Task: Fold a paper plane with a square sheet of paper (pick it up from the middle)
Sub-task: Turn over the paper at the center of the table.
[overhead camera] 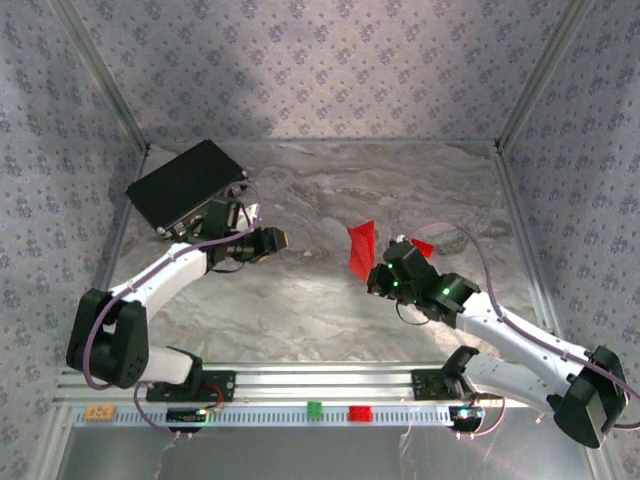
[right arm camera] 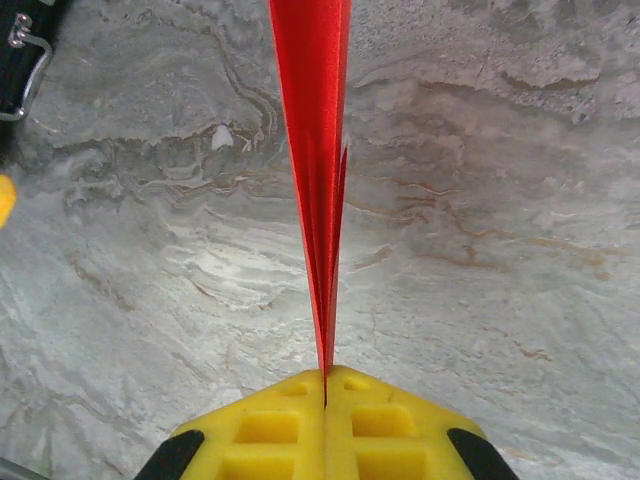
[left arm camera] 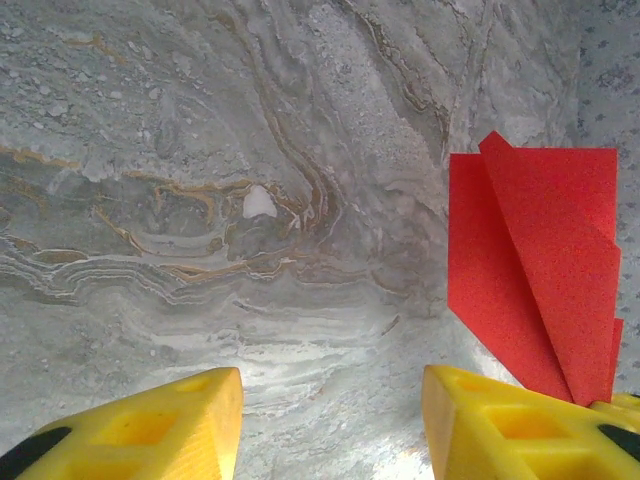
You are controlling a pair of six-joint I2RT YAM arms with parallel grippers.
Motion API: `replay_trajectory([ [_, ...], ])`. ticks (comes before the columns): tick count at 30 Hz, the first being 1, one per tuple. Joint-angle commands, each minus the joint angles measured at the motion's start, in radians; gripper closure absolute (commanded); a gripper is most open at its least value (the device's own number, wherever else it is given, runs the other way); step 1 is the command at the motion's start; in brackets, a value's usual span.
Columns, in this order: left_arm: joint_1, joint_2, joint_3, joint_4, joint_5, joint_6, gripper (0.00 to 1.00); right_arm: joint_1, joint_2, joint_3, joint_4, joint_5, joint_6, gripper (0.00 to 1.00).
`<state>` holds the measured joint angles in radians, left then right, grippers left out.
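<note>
Right wrist: right tool (right arm camera: 325, 382) pinches paper plane (right arm camera: 315, 150) edge-on; left tool (left arm camera: 330, 405) half-open, seemingly empty.

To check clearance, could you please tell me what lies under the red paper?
Marble table shows beside the red paper, pinched in the right gripper; the patch beneath is covered.

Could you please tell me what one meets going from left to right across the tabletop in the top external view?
black box → left gripper → folded red paper
</note>
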<state>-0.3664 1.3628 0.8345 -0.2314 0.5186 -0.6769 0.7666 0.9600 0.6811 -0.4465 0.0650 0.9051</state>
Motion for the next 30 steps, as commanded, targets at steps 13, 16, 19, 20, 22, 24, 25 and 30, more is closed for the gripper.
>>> replay_trajectory([
  [13, 0.054, -0.061, -0.011, -0.053, 0.013, 0.047, 0.47, 0.015, 0.156, 0.243, -0.169, 0.118, -0.153, 0.95],
  [16, 0.055, -0.055, -0.007, -0.056, 0.014, 0.045, 0.46, 0.016, 0.154, 0.278, -0.228, 0.168, -0.168, 0.95],
  [19, 0.055, -0.034, -0.002, -0.063, 0.026, 0.042, 0.46, 0.016, 0.146, 0.293, -0.253, 0.212, -0.215, 0.95],
  [20, 0.055, -0.025, -0.002, -0.064, 0.031, 0.039, 0.46, 0.015, 0.146, 0.298, -0.264, 0.223, -0.223, 0.95],
  [22, 0.059, -0.005, 0.02, -0.106, 0.031, 0.034, 0.47, 0.013, 0.152, 0.312, -0.299, 0.256, -0.245, 0.95],
  [24, 0.062, 0.009, 0.035, -0.128, 0.049, 0.032, 0.46, 0.014, 0.156, 0.322, -0.321, 0.275, -0.268, 0.96],
  [25, 0.062, 0.016, 0.047, -0.153, 0.058, 0.034, 0.47, 0.015, 0.158, 0.327, -0.333, 0.287, -0.268, 0.95],
  [30, 0.065, -0.046, 0.009, -0.137, 0.018, 0.056, 0.45, 0.033, 0.156, 0.284, -0.334, 0.373, -0.398, 0.96],
])
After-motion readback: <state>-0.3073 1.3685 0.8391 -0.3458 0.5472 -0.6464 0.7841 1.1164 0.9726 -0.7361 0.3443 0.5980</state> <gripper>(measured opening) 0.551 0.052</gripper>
